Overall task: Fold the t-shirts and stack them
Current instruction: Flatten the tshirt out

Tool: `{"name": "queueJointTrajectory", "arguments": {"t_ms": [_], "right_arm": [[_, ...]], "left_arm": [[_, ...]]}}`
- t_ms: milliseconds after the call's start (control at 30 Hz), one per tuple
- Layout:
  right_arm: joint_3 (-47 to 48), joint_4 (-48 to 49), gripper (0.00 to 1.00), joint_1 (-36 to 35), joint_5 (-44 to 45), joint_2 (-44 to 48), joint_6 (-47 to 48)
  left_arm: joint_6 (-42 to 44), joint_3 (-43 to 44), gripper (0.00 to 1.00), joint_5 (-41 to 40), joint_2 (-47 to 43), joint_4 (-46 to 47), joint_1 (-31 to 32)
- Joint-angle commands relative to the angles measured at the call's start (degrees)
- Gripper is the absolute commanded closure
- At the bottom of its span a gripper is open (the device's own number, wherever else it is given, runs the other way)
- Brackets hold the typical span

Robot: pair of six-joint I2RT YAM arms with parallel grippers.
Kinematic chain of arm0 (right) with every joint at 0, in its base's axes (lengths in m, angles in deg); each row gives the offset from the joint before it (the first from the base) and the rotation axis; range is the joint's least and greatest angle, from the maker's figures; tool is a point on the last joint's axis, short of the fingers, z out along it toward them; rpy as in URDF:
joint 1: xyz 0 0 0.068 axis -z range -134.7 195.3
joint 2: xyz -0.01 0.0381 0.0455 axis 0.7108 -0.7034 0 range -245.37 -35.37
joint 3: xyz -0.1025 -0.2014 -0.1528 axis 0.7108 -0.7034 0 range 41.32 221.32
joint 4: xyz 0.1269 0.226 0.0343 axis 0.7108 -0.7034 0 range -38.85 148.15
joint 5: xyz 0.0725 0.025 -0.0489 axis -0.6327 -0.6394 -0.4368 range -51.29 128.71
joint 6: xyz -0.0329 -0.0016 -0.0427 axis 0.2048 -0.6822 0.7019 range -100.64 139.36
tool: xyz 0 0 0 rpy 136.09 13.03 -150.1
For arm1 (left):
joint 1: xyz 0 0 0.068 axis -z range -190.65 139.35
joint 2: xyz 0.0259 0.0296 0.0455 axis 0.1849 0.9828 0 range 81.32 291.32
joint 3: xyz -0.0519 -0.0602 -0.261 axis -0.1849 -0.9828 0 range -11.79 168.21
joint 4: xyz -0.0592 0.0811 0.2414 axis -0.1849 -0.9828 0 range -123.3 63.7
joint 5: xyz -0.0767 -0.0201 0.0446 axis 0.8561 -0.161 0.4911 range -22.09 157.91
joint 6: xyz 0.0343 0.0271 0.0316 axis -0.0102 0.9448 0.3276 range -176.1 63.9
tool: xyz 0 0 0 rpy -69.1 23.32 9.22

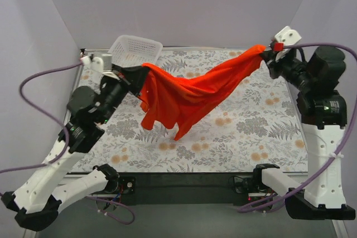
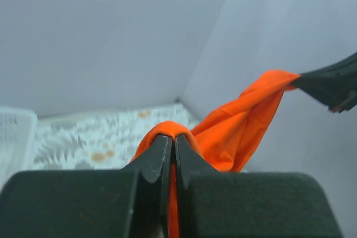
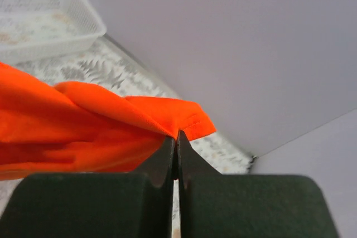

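Observation:
One plain orange-red t-shirt (image 1: 192, 93) hangs stretched in the air between my two grippers, sagging over the middle of the table. My left gripper (image 1: 139, 72) is shut on one end of it at the back left, near the basket; in the left wrist view (image 2: 172, 137) the fabric (image 2: 240, 126) bulges over the closed fingertips. My right gripper (image 1: 266, 54) is shut on the other end at the back right. In the right wrist view (image 3: 177, 135) the hemmed edge (image 3: 167, 116) is pinched between the closed jaws.
A white plastic mesh basket (image 1: 135, 50) stands at the back left corner and shows in the right wrist view (image 3: 44, 18). A floral cloth (image 1: 251, 132) covers the table. Grey walls close in on three sides.

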Motion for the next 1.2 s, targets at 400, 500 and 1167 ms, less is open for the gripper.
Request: {"name": "queueJointTrajectory", "arguments": {"t_ms": [400, 500, 1167], "right_arm": [[16.59, 3.65, 0.99, 2.48, 17.23, 1.04, -0.07], [16.32, 3.57, 0.99, 2.56, 16.62, 1.39, -0.15], [-0.46, -17.33, 0.99, 2.56, -8.96, 14.02, 23.55]], "left_arm": [[15.33, 7.70, 1.00, -13.01, -11.30, -3.98, -0.30], [14.46, 6.55, 1.00, -11.96, -11.74, -5.30, -0.30], [17.43, 8.83, 1.00, -5.89, 12.14, -3.20, -0.30]]}}
